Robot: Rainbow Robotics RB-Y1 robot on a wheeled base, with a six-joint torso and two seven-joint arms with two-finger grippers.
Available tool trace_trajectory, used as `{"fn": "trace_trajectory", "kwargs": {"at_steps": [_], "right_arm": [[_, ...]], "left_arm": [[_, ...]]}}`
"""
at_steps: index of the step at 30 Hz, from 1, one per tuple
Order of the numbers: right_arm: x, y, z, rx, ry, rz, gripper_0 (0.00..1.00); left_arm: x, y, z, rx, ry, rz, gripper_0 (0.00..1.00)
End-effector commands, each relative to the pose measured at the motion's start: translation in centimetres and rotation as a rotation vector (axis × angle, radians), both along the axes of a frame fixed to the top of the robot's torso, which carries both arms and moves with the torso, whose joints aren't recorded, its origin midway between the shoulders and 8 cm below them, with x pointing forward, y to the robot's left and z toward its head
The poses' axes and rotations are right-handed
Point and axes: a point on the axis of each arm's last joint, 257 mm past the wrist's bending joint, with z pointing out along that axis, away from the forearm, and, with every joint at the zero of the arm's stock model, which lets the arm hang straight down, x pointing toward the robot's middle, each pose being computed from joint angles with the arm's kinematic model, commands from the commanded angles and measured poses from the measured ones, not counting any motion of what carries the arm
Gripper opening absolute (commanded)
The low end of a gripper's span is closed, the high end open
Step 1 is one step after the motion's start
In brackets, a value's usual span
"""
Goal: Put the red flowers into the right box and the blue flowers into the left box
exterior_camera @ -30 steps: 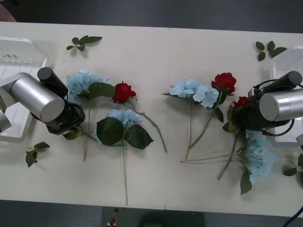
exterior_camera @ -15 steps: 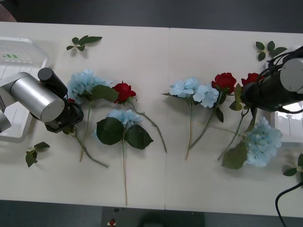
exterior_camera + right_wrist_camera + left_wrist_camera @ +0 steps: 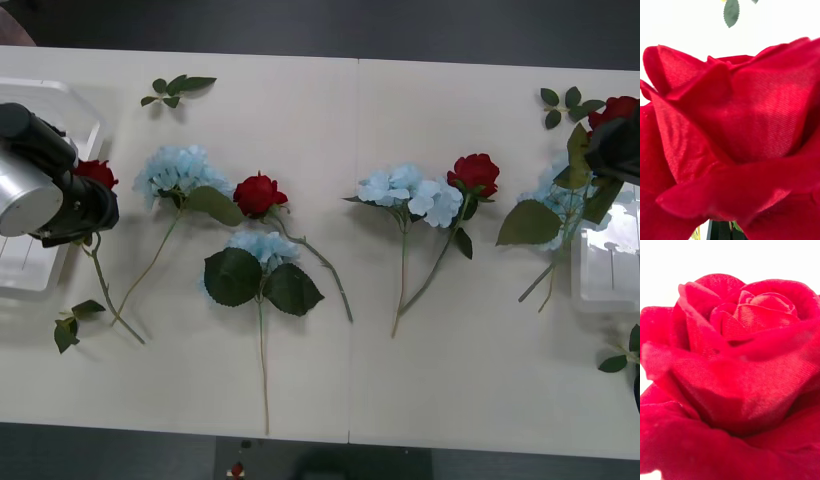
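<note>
Two wrist views: red rose (image 3: 741, 363) close-up; front view: fingers' state unclear.

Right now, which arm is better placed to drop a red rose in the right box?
Right. The right gripper is beside the right box with a red rose at it. The left gripper and second rose are across the table, by the left box.
</note>
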Motion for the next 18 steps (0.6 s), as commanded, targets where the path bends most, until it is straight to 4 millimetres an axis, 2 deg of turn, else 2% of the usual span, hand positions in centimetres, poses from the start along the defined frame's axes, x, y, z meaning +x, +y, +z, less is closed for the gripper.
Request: {"fn": "trace_trajectory", "kwargs": {"at_steps": [1,5,6,7,10,13,15,16,18], "right_arm": [[-0.4,-0.9,4.7,-0.029,-0.070,0.004,0.00],[-1.6,-0.6,6.4,-0.035,-0.079,0.016,0.00],[-1.9,-0.4,6.8,-0.034,-0.083,0.019,0.00],[-2.1,-0.3,7.0,-0.034,-0.082,0.022,0.00],[-2.8,0.5,7.4,-0.038,-0.077,0.042,0.00],[-2.9,1.6,7.5,-0.017,-0.079,0.072,0.00],[-2.9,2.1,7.4,0.000,-0.077,0.086,0.00],[-2.9,2.7,7.4,0.012,-0.082,0.096,0.00],[-2.9,3.3,7.3,0.020,-0.085,0.105,0.00]], "left_arm": [[2.8,-0.2,6.2,0.051,-0.139,-0.136,0.00],[4.7,-2.3,11.0,0.102,-0.259,-0.269,0.00],[4.9,-3.2,12.6,0.118,-0.290,-0.310,0.00],[5.1,-3.6,13.3,0.123,-0.306,-0.329,0.00],[5.2,-6.6,17.5,0.134,-0.391,-0.422,0.00],[4.4,-10.1,21.7,0.130,-0.478,-0.511,0.00],[3.8,-11.6,23.2,0.111,-0.509,-0.541,0.00],[3.0,-13.1,24.6,0.095,-0.538,-0.575,0.00],[2.0,-15.0,26.3,0.075,-0.572,-0.617,0.00]]}}
